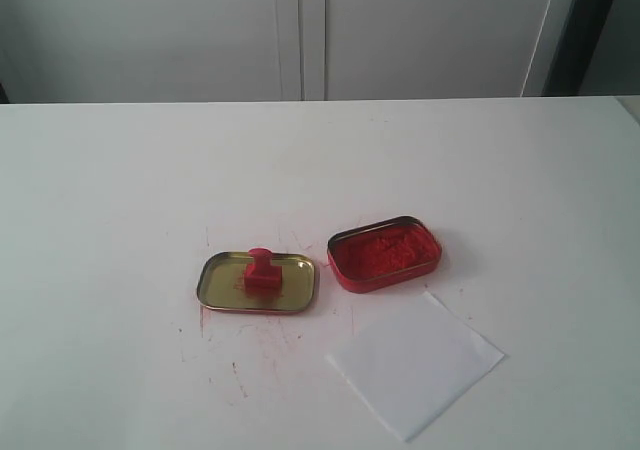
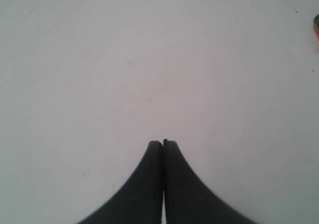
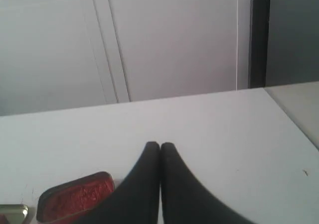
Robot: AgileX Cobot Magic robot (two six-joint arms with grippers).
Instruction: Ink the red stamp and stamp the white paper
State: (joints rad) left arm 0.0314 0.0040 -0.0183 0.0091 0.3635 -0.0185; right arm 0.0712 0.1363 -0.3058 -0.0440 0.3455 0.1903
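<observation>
The red stamp (image 1: 261,270) stands upright, knob up, inside an open gold tin lid (image 1: 225,288) left of centre on the table. To its right lies the red ink tin (image 1: 385,253), open, with red ink showing; it also shows in the right wrist view as the red ink tin (image 3: 75,196). The white paper (image 1: 415,362) lies flat in front of the tin, turned like a diamond. Neither arm appears in the exterior view. My left gripper (image 2: 163,143) is shut over bare tabletop. High above the table, my right gripper (image 3: 159,145) is shut with nothing in it.
Red ink smears (image 1: 250,355) mark the white table (image 1: 100,190) in front of the lid. White cabinet doors (image 1: 300,30) stand behind the table's far edge. A sliver of the gold lid (image 3: 15,212) shows in the right wrist view.
</observation>
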